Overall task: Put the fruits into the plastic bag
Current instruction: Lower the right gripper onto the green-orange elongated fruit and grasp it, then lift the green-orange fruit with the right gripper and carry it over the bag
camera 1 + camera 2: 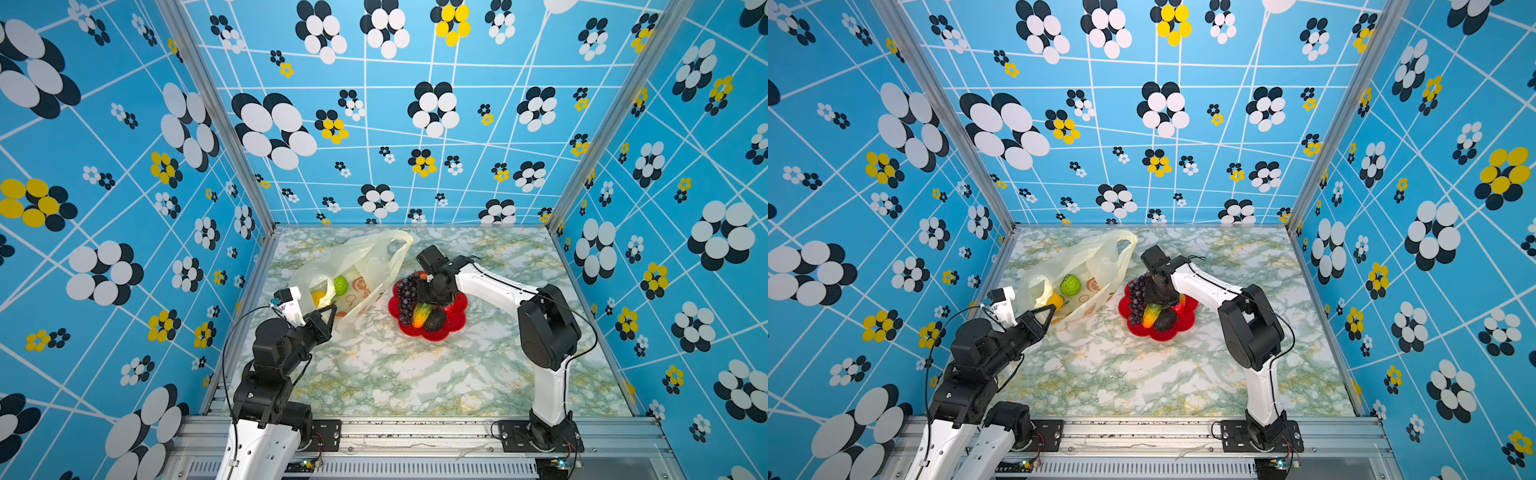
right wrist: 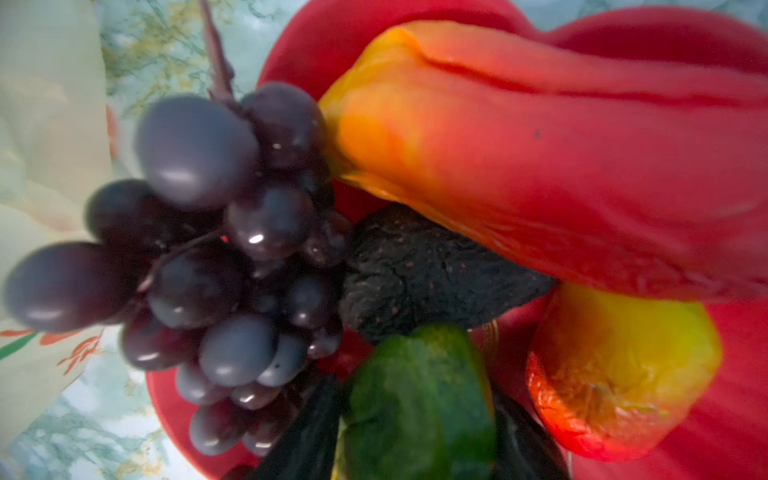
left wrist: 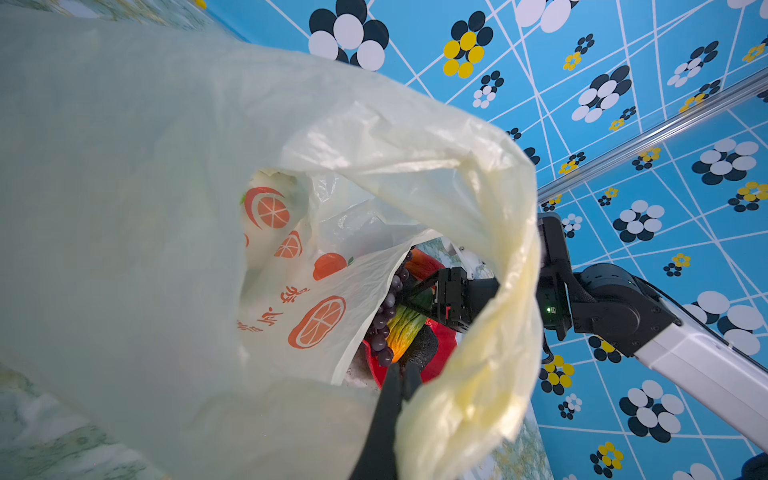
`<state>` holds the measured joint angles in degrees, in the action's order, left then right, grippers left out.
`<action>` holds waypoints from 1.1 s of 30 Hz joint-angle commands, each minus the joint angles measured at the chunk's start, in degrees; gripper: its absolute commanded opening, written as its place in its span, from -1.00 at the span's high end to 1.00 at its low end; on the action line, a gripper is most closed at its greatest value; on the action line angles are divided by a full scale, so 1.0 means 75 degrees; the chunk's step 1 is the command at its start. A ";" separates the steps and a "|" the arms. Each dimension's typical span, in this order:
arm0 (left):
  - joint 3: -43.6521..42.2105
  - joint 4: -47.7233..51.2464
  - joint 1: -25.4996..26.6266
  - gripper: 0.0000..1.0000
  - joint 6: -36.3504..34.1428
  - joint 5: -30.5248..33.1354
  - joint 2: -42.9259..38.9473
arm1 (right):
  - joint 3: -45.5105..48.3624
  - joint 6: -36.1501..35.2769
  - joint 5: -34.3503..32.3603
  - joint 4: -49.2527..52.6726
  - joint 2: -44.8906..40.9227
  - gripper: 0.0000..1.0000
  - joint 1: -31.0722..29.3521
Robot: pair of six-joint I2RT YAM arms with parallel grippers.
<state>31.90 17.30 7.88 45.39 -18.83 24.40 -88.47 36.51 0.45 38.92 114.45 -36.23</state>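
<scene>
Over the red dish, the right fingers straddle the green-yellow-orange fruit, grip unclear; it could slip or drag the grapes. Nearby the left fingers clamp the plastic bag open on the bench.

Pale-yellow bag, orange fruit print; red dish; purple grapes; blue flowered walls; green-marbled table.

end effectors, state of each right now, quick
left end effector: closed on the plastic bag
right end effector: around the green-yellow-orange fruit, grip cannot be told
</scene>
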 commanded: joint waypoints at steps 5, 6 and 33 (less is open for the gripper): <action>0.0049 -0.0056 -0.0056 1.00 -0.0075 0.0039 0.0073 | 0.0324 0.0069 -0.0183 -0.0324 -0.0216 0.24 0.0073; 0.0039 -0.0078 -0.0055 1.00 -0.0063 0.0038 0.0095 | 0.0360 0.0049 -0.0248 -0.0347 -0.0301 0.26 0.0073; -0.0056 -0.0209 -0.0057 1.00 0.0072 -0.0009 0.0143 | 0.1265 -0.0303 -0.1213 -0.1140 -0.2031 0.61 0.0131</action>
<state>31.90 17.19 7.88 45.82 -18.85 25.69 -80.18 35.18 -6.52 31.79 101.56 -35.53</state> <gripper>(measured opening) 0.044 0.350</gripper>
